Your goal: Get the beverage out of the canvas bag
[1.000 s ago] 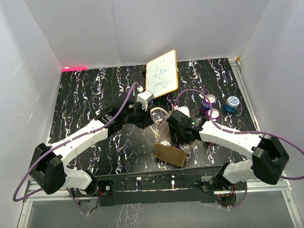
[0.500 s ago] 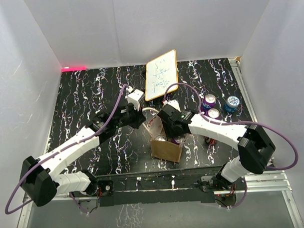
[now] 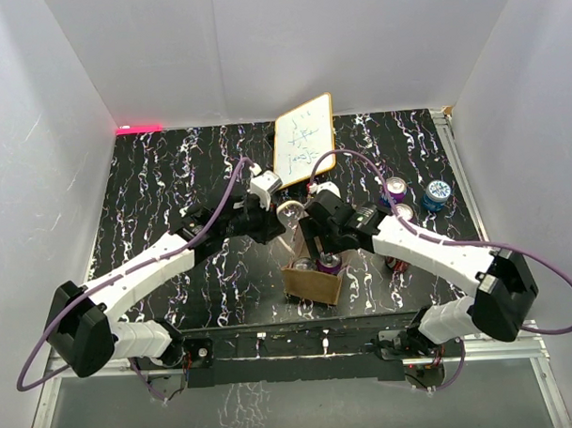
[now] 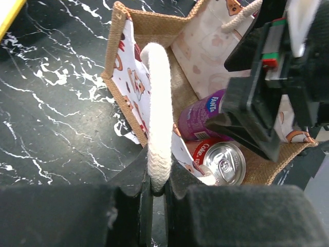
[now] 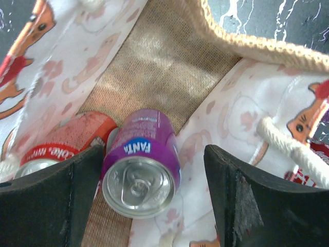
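Observation:
The tan canvas bag (image 3: 313, 284) stands open near the table's front edge, with a patterned white lining (image 5: 221, 123). Inside it stand a purple Fanta can (image 5: 141, 164) and a red Coke can (image 4: 222, 160); both also show in the top view, the Fanta can (image 3: 329, 262) to the right. My left gripper (image 4: 157, 188) is shut on the bag's whitish rope handle (image 4: 158, 118) and holds it up. My right gripper (image 5: 149, 190) is open inside the bag's mouth, its fingers either side of the Fanta can's top, a wide gap on the right.
A wood-framed whiteboard (image 3: 303, 138) leans at the back. Two purple cans (image 3: 395, 189) and a blue can (image 3: 437, 195) stand on the table at the right, beside my right arm. White walls close in the table.
My right gripper has risen a little in the bag's mouth, around the Fanta can. My left gripper has barely moved, still holding the handle.

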Available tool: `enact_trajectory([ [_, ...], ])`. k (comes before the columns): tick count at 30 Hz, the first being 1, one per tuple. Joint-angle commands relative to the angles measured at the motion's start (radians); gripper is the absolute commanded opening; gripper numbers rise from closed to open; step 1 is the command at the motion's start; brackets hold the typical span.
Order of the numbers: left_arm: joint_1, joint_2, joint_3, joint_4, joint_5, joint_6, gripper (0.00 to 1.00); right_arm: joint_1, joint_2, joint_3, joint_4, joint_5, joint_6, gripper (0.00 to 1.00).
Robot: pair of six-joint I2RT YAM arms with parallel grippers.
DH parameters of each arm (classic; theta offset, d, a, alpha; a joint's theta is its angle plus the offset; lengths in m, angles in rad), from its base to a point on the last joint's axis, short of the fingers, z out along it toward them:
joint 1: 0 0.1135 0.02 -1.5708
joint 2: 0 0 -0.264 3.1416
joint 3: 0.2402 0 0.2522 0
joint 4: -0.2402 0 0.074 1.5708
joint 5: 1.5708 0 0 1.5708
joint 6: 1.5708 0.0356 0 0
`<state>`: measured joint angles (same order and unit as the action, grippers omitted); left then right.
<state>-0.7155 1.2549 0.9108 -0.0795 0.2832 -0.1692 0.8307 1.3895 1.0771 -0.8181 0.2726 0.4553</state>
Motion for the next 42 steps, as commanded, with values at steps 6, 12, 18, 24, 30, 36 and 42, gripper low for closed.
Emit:
enact_trajectory([
  [6,0.001,0.053,0.05,-0.004,0.126,-0.019,0.0,0.004,-0.101,-0.002,-0.096,-0.104,-0.025,0.82],
  [12,0.001,0.053,0.051,-0.013,0.108,-0.011,0.0,0.004,-0.122,-0.018,-0.075,-0.185,-0.087,0.82],
  [18,0.001,0.055,0.049,-0.01,0.11,-0.011,0.0,0.004,-0.123,-0.018,-0.098,-0.228,-0.112,0.82],
  [24,0.001,0.065,0.055,-0.012,0.121,-0.013,0.0,0.004,-0.084,0.0,-0.139,-0.198,-0.08,0.83],
  [30,0.001,0.069,0.055,-0.021,0.088,-0.007,0.0,0.004,-0.016,-0.001,-0.121,-0.152,-0.059,0.83],
  [36,0.002,0.066,0.045,-0.015,0.081,-0.007,0.0,0.003,0.024,-0.025,-0.002,-0.102,-0.06,0.83],
  [42,0.001,0.076,0.052,-0.015,0.101,-0.009,0.0,0.004,0.068,-0.055,0.065,-0.073,-0.053,0.83],
])
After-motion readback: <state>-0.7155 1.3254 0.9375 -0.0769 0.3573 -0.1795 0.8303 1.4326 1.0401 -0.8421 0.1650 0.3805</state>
